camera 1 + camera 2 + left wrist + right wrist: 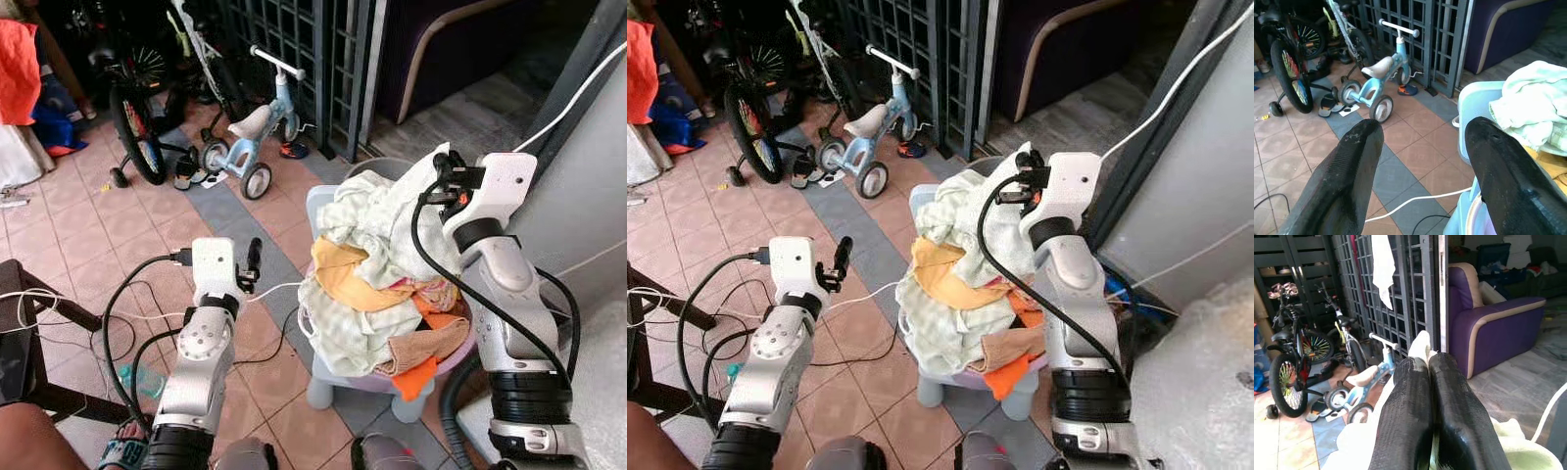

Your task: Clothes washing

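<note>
A heap of clothes (377, 284) in pale green, yellow, orange and brown fills a pink basin (460, 354) standing on a light blue plastic stool (323, 203). My right gripper (443, 166) is at the top of the heap, shut on a pale green-white cloth (392, 211). In the right wrist view the two fingers (1410, 401) press together, and a tip of that cloth (1422, 341) pokes out above them. My left gripper (253, 257) hangs to the left of the stool, open with nothing between its fingers (1347, 176), apart from the clothes.
A child's blue tricycle (250, 137) and a bicycle (132, 108) stand by the metal gate (304, 49) ahead. Cables (147, 313) trail over the tiled floor. A grey appliance (578, 206) rises on my right, and dark furniture (29, 333) and a person's foot (122, 452) are at lower left.
</note>
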Controlling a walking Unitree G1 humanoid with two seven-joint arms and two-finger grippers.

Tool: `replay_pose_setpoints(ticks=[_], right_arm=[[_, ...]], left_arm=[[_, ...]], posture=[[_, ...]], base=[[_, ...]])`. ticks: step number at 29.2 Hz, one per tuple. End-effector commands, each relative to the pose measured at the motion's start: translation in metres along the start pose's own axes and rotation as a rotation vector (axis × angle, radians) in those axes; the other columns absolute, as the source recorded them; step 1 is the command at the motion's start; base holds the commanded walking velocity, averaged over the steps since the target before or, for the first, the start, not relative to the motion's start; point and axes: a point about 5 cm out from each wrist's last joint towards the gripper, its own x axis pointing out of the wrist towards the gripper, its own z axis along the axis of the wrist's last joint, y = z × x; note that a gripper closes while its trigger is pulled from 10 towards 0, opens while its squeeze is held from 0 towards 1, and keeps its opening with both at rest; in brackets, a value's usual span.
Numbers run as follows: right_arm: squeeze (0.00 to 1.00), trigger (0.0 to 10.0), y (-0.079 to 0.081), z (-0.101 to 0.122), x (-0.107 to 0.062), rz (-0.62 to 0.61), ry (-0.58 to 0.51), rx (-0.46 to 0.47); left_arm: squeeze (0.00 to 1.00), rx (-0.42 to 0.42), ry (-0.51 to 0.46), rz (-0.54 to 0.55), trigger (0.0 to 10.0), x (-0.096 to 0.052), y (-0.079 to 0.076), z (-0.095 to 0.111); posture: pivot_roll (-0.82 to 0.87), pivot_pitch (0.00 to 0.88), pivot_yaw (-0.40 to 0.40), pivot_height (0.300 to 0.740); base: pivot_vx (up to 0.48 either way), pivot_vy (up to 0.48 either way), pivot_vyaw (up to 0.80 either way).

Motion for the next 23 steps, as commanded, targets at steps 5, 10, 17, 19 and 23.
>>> replay_pose_setpoints(ticks=[5, 10, 17, 19, 23], right_arm=[[0.0, 10.0, 0.009, 0.0047, -0.0005, 0.035, -0.018, -0.003], [0.0, 10.0, 0.0114, 0.0035, -0.0009, 0.044, -0.011, -0.004], [0.0, 10.0, 0.0117, 0.0026, -0.0003, 0.038, -0.007, -0.001], [0.0, 10.0, 0.0118, 0.0024, -0.0001, 0.038, -0.007, -0.002], [0.0, 10.0, 0.0114, 0.0022, 0.0003, 0.034, -0.006, -0.003]], left_arm=[[0.0, 0.004, 0.011, 0.016, 10.0, -0.0008, 0.0023, -0.0007], [0.0, 0.005, 0.008, 0.016, 10.0, 0.0002, 0.0022, 0.0], [0.0, 0.012, 0.009, 0.016, 10.0, 0.0009, 0.0032, 0.0003], [0.0, 0.013, 0.009, 0.016, 10.0, 0.0011, 0.0033, 0.0003], [0.0, 0.014, 0.007, 0.014, 10.0, 0.0019, 0.0028, 0.0009]], posture=[[-0.03, 0.058, 0.06, 0.74], [-0.03, 0.057, 0.06, 0.74], [-0.03, 0.054, 0.064, 0.74], [-0.03, 0.053, 0.064, 0.74], [-0.03, 0.053, 0.065, 0.74]], base=[[-0.159, -0.161, 0.0], [-0.267, -0.27, 0.0], [-0.259, -0.288, 0.0], [-0.251, -0.307, 0.0], [-0.251, -0.306, 0.0]])
